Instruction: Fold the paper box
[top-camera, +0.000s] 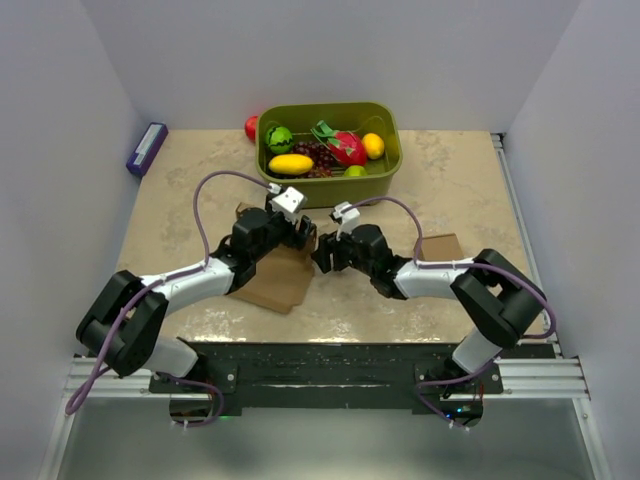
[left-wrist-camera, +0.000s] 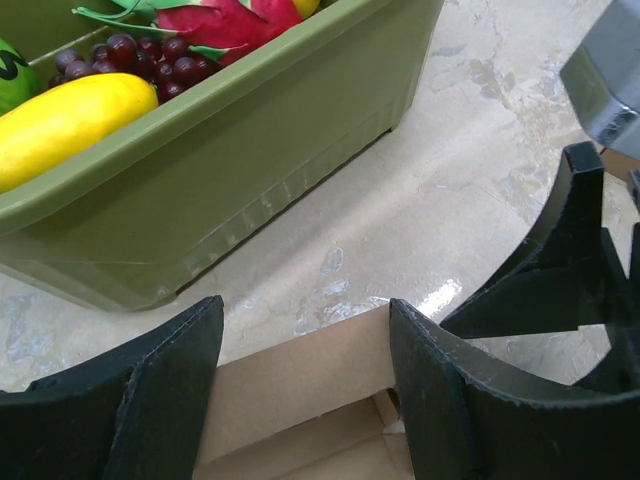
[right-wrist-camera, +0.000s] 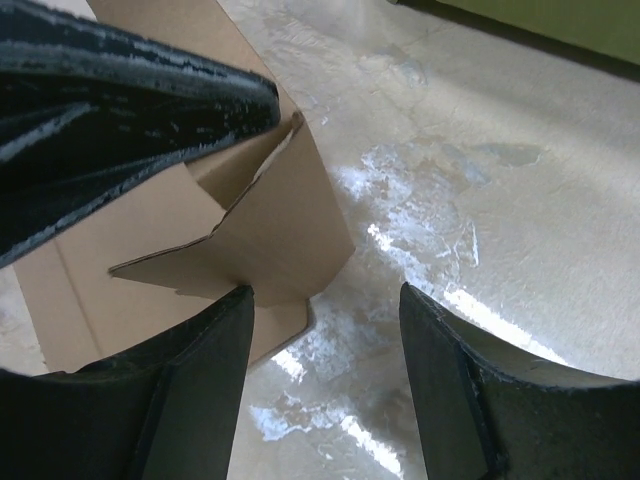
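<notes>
Both claws at a half-raised flap

The left gripper (left-wrist-camera: 300, 335) holds an upright cardboard panel. The right gripper (right-wrist-camera: 325, 300), spread and pinching nothing, faces it beside a lifted flap. The paper box (top-camera: 280, 282) lies partly folded near the middle of the tabletop (top-camera: 190, 190), just before the green tub (top-camera: 330, 190). Folding looks early. Next, one claw probably must steady the panel while the other tucks the flap.

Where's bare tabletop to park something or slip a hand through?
Bare table right of the green bin, beyond the small cube; also the left side near the purple box; and the near strip in front of the paper box. Crowded: the centre, where left gripper and right gripper meet by the bin.
</notes>
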